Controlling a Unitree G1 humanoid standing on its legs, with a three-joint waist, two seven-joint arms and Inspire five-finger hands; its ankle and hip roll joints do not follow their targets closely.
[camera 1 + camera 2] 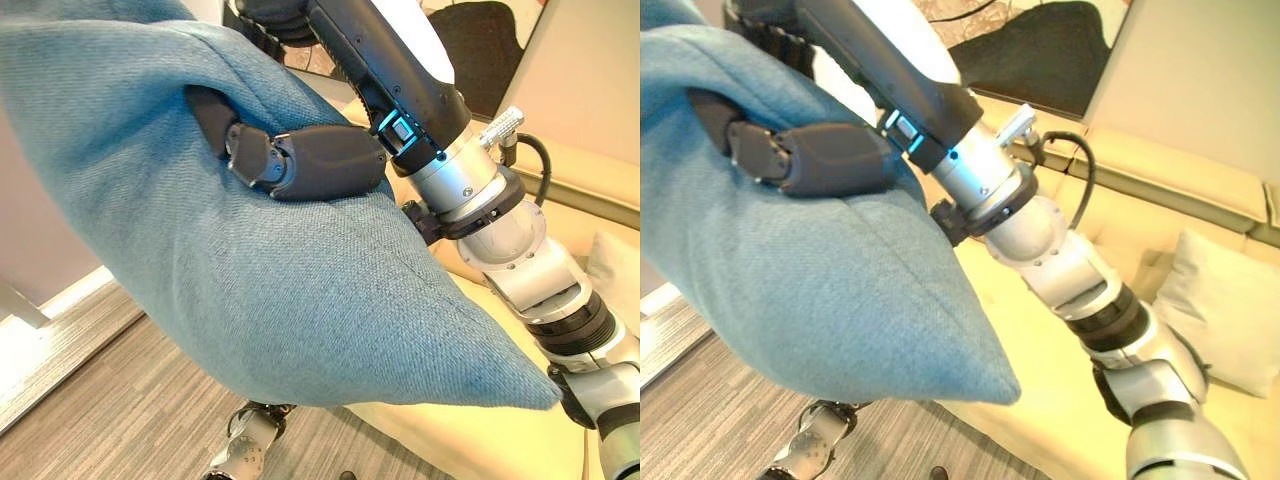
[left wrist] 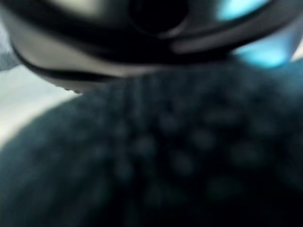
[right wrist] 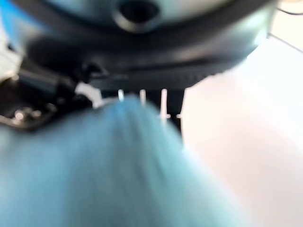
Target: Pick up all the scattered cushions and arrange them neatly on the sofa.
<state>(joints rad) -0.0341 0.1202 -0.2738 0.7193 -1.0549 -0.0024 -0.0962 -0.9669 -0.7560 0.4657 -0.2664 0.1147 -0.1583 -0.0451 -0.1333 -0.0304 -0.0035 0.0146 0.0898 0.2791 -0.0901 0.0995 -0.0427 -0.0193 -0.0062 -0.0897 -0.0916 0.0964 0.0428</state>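
cream sofa (image 1: 1200, 180) behind and beneath everything else, its seat running under the raised cushion and its backrest above and beyond that. grey wood-look floor (image 1: 110, 400) in front of the sofa, below the cushion's lower edge.

large teal cushion (image 1: 300, 300) held up in the air in front of the sofa, off the seat, one corner pointing down toward the seat edge. pale cream cushion (image 1: 1225, 310) lying on the sofa seat against the backrest, well apart from the teal cushion, to the far side of the right arm.

right robot hand (image 1: 300, 160) clamped on the upper part of the teal cushion, thumb pressed into the fabric on the near face, fabric dented around it, fingers hidden behind the cushion. in the right wrist view, blurred teal fabric running up into the hand.

left robot hand (image 1: 245, 445) low beneath the teal cushion, above the floor, in front of the sofa; cannot tell how its fingers stand. left wrist view close against dark teal weave.
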